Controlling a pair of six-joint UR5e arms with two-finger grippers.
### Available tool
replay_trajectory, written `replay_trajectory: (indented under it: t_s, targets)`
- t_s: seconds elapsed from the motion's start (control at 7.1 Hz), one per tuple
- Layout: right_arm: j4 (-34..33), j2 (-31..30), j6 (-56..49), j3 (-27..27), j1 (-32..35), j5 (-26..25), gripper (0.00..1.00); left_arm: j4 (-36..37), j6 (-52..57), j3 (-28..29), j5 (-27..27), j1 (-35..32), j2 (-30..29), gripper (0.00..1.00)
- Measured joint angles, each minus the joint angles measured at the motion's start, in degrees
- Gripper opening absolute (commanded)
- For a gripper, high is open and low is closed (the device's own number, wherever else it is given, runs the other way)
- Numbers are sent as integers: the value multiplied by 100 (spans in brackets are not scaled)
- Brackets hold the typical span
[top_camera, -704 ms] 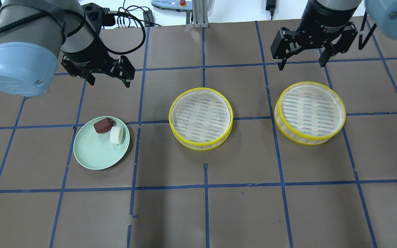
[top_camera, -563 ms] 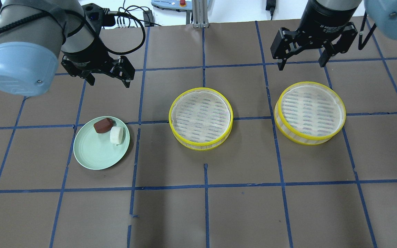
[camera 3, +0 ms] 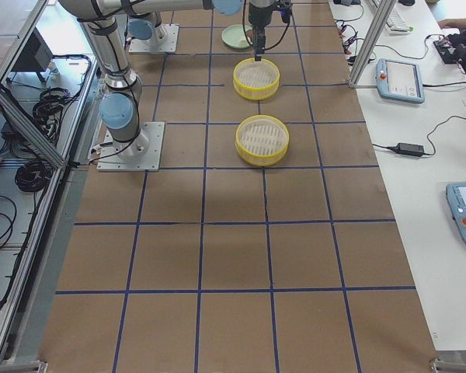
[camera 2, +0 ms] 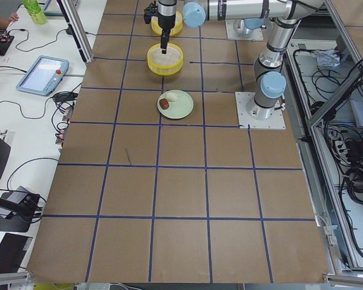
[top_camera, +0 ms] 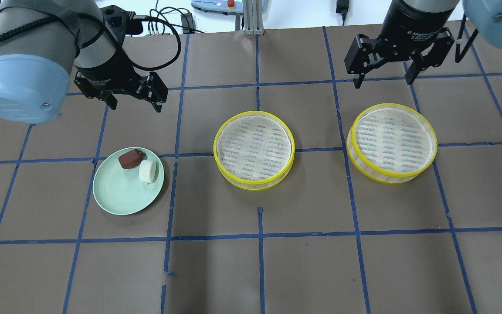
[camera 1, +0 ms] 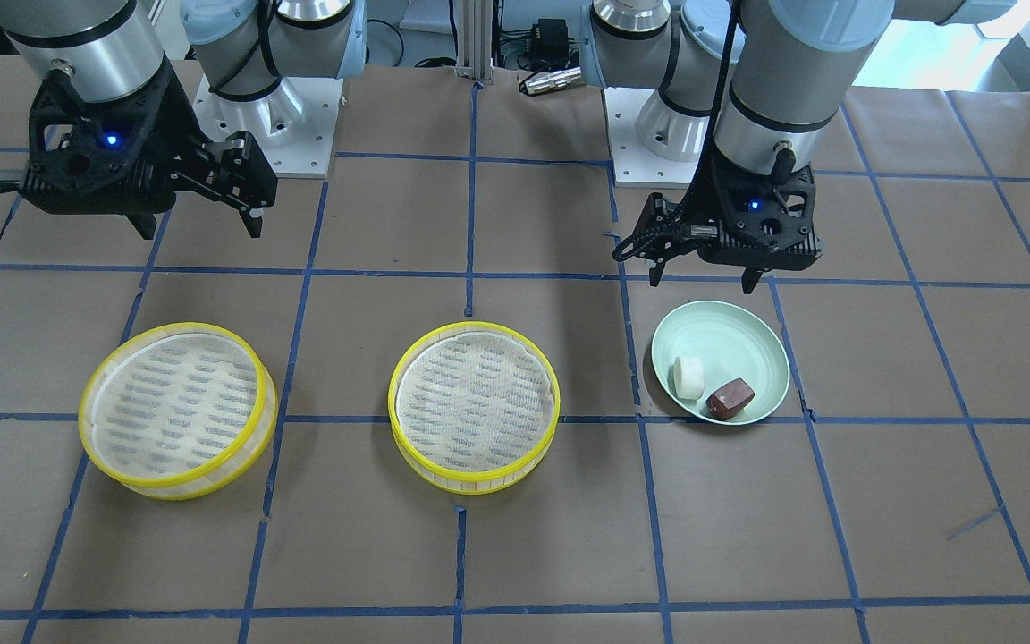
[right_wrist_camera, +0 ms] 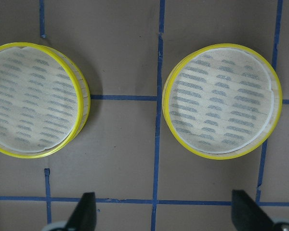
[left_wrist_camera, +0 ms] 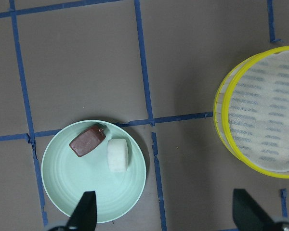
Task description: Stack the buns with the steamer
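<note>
**Left two-finger gripper** (top_camera: 134, 104): jaws spread, empty, hanging near the pale green round plate (top_camera: 118, 194) on its robot-base side. **Right two-finger gripper** (top_camera: 383, 83): likewise spread and empty, well apart from the plate.

**Two round yellow-rimmed steamer trays with whitish mesh floors:** one (top_camera: 254, 148) beside the plate, the other (top_camera: 392, 141) beyond it; both are empty.

**On the plate, side by side:** reddish-brown glossy bun (top_camera: 130, 158) and white rounded bun (top_camera: 147, 171). They are probably light and soft; pinch gently across the flanks, since the glossy one may slip.
</note>
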Motion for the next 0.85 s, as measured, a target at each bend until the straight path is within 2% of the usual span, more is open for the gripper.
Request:
replay_trajectory:
  t_s: [0.28, 0.56, 0.7, 0.85]
  targets:
    - [20, 53, -27, 25, -438, -59, 100, 74, 28, -167, -13, 57, -185, 100]
    - [83, 321, -282, 87, -1221, -109, 100, 246, 27, -492, -5, 312, -509, 100]
    - [29, 533, -432, 136, -1450, -260, 94, 378, 29, -730, 22, 463, -616, 100]
    - [-130, 751, -598, 259, -1604, -494, 95, 516, 23, -993, 90, 564, -734, 100]
